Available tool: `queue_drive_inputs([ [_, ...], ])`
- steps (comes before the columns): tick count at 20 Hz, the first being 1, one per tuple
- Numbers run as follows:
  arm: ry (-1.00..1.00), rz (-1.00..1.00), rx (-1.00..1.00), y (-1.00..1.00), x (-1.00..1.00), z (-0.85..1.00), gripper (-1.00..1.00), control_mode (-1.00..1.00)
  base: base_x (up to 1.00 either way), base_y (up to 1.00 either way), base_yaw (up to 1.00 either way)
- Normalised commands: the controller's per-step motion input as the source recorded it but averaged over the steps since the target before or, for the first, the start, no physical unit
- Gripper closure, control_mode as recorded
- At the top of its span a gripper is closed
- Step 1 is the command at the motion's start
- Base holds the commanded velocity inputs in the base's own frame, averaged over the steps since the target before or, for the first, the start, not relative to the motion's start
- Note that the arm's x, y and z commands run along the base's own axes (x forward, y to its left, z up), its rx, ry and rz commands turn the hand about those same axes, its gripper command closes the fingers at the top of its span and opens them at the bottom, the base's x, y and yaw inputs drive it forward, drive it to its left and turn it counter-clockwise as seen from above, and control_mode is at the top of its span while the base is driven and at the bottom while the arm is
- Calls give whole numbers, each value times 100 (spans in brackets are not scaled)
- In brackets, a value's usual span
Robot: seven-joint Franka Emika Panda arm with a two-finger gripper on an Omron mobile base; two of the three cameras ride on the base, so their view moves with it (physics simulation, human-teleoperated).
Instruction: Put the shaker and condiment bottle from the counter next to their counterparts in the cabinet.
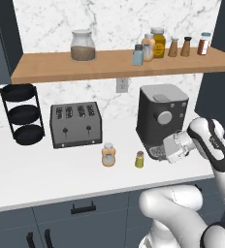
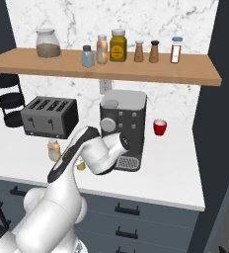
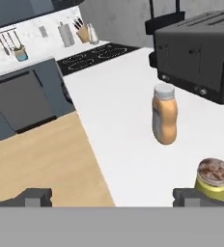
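Hand view, fingers [image 3: 202, 198] wide apart, holding nothing

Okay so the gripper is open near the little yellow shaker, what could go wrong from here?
1. The shaker sits off toward one fingertip rather than centred in the open gripper, so closing now might clip or tip it.
2. The orange bottle stands close beside the shaker on the counter; a sideways correction could knock it over.
3. The coffee machine is right next to the arm, leaving little room to swing upward toward the shelf.
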Motion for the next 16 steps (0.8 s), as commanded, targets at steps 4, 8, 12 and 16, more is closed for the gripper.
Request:
queue_drive_inputs([
  [4, -1, 4, 0, 0, 0, 0, -100, -100, 0, 0, 0],
  [8, -18, 18, 3, 0, 7, -4, -100, -100, 0, 0, 0],
  [12, -23, 20, 0, 0, 7, -16, -100, -100, 0, 0, 0],
  [16, -13, 4, 1, 6, 14, -24, -100, -100, 0, 0, 0],
])
